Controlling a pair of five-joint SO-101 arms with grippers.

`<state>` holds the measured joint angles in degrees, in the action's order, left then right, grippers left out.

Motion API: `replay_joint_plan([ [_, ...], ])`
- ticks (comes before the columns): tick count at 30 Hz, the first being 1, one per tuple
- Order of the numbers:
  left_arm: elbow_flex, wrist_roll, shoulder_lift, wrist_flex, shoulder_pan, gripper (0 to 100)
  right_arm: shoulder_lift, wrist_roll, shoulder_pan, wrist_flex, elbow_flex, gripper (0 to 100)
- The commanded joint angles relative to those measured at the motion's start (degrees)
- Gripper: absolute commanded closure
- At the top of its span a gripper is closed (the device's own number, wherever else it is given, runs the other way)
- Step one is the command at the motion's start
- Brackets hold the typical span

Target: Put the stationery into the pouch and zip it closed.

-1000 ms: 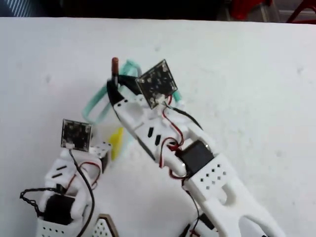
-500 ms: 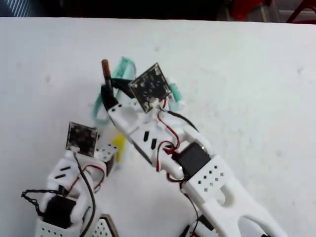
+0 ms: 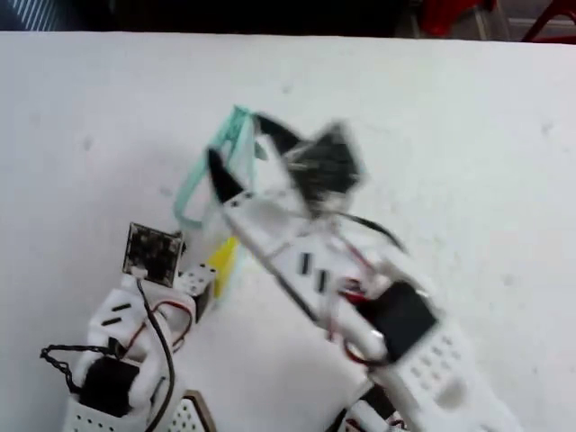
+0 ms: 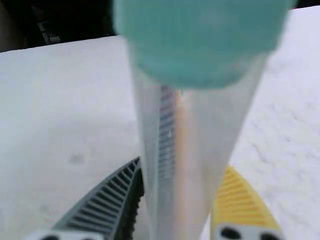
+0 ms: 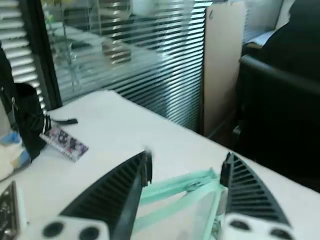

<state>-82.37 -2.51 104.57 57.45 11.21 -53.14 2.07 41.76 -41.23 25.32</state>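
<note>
A clear pouch with teal trim stands on the white table. My left gripper, with one yellow and one grey finger, is shut on the pouch's near edge. In the left wrist view the pouch wall with its zipper strip runs up between the left gripper's fingers. My right gripper hangs over the pouch's top, open. The right wrist view shows the right gripper with nothing between its black fingers and the pouch's teal zipper edge below them. Any stationery is hidden.
Both arms crowd the table's near middle; the right arm crosses from the lower right. Bare white table lies to the left, right and back, up to its far edge. A black bag and a small patterned item lie far off.
The right gripper held a brown-tipped pen above the pouch, carried it left, and now stands open without it. The right arm has swung back to the right. The left gripper kept its hold.
</note>
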Motion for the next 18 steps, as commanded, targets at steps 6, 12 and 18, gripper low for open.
replay_joint_plan([
  [6, 0.97, 0.18, -0.13, -0.26, 0.84, 79, -19.82, 5.80, -1.63, -9.63, -4.57, 77.9],
  [12, 0.97, 0.18, -0.13, -0.88, 0.84, 79, -29.23, 5.98, 4.62, -18.07, -4.48, 77.9],
  [18, -1.49, 0.44, -0.13, -4.04, 0.84, 79, -31.87, 5.98, 9.89, -20.09, -4.40, 77.9],
])
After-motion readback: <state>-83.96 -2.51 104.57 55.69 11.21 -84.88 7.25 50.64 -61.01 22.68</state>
